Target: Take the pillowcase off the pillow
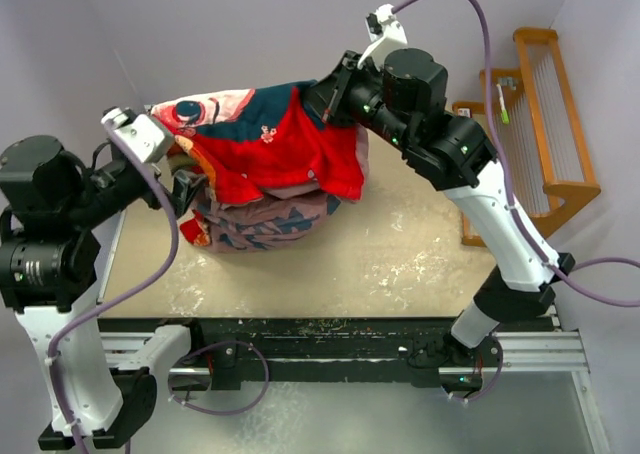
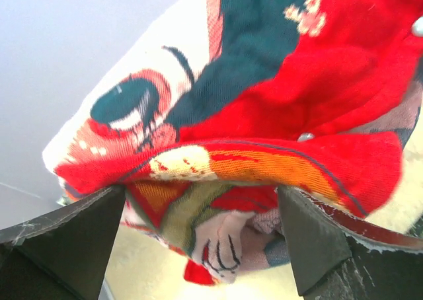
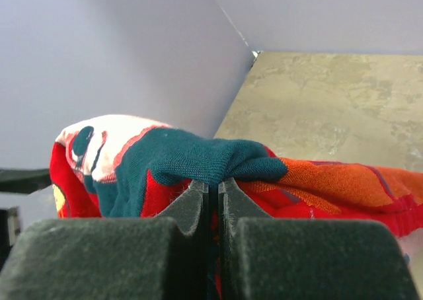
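Your right jaws are clenched on a dark teal fold of the pillowcase [image 1: 270, 159], at the cloth's 2 o'clock edge, holding that end up above the worktop [image 1: 400, 244]. Your left jaws stand released and wide at the cloth's 9 o'clock side, with red cloth hanging between them, unpinched. The pillowcase hangs toward 10 o'clock above the worktop, red print uppermost and faded lining below.

A scuffed beige table [image 1: 400, 244] lies below the hanging red pillowcase [image 1: 275, 159] at its far left; the lower folds seem to hang there.
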Controlling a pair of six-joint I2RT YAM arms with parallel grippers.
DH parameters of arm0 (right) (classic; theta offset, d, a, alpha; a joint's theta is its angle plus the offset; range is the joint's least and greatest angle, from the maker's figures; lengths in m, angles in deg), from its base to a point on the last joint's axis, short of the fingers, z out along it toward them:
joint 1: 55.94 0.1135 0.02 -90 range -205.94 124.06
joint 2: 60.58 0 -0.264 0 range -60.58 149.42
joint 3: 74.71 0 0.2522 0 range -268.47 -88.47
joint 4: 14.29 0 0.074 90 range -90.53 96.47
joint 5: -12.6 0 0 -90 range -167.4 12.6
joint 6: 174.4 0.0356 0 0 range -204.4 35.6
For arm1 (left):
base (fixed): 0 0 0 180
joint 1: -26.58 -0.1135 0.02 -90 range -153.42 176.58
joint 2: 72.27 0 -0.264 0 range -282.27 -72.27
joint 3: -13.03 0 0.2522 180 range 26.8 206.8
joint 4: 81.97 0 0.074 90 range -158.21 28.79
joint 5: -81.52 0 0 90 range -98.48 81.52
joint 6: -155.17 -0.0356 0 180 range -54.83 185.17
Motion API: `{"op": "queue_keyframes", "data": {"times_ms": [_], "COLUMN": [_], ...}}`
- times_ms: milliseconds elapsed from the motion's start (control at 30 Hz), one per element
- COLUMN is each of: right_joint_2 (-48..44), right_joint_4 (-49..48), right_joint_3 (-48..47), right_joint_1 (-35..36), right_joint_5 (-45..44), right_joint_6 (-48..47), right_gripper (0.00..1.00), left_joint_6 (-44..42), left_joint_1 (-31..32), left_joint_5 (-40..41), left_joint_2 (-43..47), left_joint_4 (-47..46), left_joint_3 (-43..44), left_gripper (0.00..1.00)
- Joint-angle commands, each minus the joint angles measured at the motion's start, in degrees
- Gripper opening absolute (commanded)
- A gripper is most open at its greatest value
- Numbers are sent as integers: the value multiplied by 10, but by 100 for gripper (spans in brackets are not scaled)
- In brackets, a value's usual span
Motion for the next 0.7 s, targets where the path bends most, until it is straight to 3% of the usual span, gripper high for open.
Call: {"op": "queue_keyframes", "data": {"times_ms": [0, 100, 200, 233, 367, 400, 533, 667], "right_joint_2": [27, 36, 40, 44, 69, 73, 70, 74], "right_joint_4": [-31, -19, -18, -17, -23, -30, -67, -82], "right_joint_3": [-74, -89, -92, -95, -119, -120, -90, -88], "right_joint_1": [5, 5, 5, 5, 5, 5, 5, 14], "right_joint_5": [-51, -88, -131, -140, -153, -150, -119, -103], "right_joint_6": [9, 21, 15, 14, 20, 26, 47, 55], "right_gripper": [0, 0, 0, 0, 0, 0, 0, 0], "left_joint_6": [49, 59, 65, 56, -27, -29, -102, -184], "left_joint_1": [4, 4, 5, 5, 1, -4, -26, -26], "left_joint_5": [41, 189, 252, 203, -194, -231, -222, -143], "left_joint_2": [57, 120, 112, 96, 35, 36, 70, 77], "left_joint_4": [-135, -290, -297, -248, 28, 49, 60, 84], "left_joint_3": [18, -58, -50, -28, 47, 33, -85, -179], "left_gripper": [99, 99, 99, 99, 99, 99, 99, 99]}}
